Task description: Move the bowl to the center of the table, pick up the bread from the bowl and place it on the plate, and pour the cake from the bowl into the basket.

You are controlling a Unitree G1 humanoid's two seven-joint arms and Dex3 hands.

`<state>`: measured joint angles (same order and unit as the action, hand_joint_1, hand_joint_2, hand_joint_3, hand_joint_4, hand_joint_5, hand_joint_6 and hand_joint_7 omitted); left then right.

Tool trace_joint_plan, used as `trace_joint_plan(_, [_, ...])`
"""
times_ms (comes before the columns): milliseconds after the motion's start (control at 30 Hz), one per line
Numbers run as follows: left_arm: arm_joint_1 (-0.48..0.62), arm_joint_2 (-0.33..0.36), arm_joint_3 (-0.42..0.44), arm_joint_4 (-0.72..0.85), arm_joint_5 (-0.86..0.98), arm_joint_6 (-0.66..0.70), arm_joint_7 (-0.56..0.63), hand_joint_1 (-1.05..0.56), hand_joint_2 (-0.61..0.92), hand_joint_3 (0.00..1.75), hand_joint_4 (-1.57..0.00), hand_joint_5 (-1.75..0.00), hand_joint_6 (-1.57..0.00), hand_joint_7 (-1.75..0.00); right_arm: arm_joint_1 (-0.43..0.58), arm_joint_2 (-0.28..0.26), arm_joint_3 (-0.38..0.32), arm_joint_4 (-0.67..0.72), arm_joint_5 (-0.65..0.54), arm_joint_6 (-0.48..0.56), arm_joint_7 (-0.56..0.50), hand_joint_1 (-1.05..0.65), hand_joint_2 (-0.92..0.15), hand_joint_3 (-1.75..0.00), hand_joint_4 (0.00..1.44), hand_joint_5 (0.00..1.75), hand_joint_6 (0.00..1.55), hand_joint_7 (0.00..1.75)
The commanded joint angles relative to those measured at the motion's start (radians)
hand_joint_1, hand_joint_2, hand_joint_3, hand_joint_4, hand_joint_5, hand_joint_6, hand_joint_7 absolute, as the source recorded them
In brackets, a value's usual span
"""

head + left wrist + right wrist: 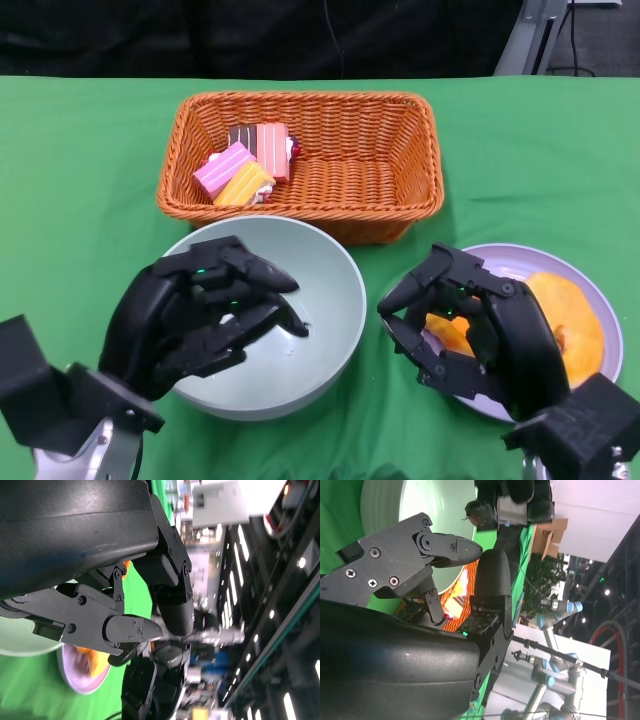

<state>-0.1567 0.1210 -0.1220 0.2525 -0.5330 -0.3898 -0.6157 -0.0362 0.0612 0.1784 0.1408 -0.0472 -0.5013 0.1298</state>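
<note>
Bowl: the pale green round bowl (330, 300) stands on the green cloth-covered table (80, 180), just in front of the basket, with nothing seen inside.
Bread: the flat orange bread (575, 315) lies on the lilac round plate (600, 290), right of the bowl.
Cake: pink, yellow and brown cake slices (245, 165) lie in the woven orange wicker basket (400, 160), at its left end.
Left hand: the left hand (200, 315) hovers over the bowl's near left side, fingers curled, gripping nothing.
Right hand: the right hand (470, 320) hangs over the plate's left part, fingers curled, holding nothing.

Left hand (205, 310), right hand (475, 325): fingers curled, holding nothing.
</note>
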Motion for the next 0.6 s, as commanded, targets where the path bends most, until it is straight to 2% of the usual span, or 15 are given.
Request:
trace_joint_plan(33, [0.002,0.016,0.003,-0.076,0.033,0.04,-0.037,-0.08,0.88,0.48,-0.86,-1.45,-0.9,-1.1,0.01,-0.028,0.004,-0.048,0.044,-0.005,0.047,-0.29,-0.7,-0.63,0.77,1.6,0.72,1.27])
trace_joint_plan(100, [0.015,0.025,-0.001,-0.125,0.043,0.072,-0.055,-0.04,0.76,0.74,-0.86,-1.47,-0.91,-1.12,0.019,-0.044,0.014,-0.086,0.069,0.004,0.088,-0.29,-0.68,-0.64,0.77,1.59,0.72,1.25])
trace_joint_plan(167, [0.03,0.027,-0.001,-0.172,0.053,0.094,-0.063,-0.03,0.65,0.92,-0.87,-1.48,-0.92,-1.12,0.036,-0.055,0.027,-0.132,0.09,0.026,0.12,-0.3,-0.68,-0.65,0.77,1.57,0.74,1.23])
trace_joint_plan(333, [0.07,0.037,-0.002,-0.279,0.066,0.147,-0.066,-0.03,0.48,1.25,-0.88,-1.51,-0.91,-1.2,0.083,-0.068,0.061,-0.232,0.118,0.074,0.165,-0.33,-0.64,-0.67,0.77,1.55,0.77,1.2])
trace_joint_plan(467, [0.1,0.041,-0.001,-0.354,0.092,0.152,-0.065,-0.06,0.4,1.37,-0.88,-1.56,-0.89,-1.27,0.116,-0.061,0.087,-0.308,0.114,0.112,0.163,-0.33,-0.6,-0.75,0.78,1.58,0.78,1.19])
trace_joint_plan(600, [0.114,0.031,-0.003,-0.378,0.091,0.143,-0.079,-0.1,0.39,1.36,-0.88,-1.58,-0.88,-1.31,0.138,-0.057,0.104,-0.361,0.101,0.152,0.15,-0.35,-0.58,-0.78,0.79,1.61,0.79,1.21])
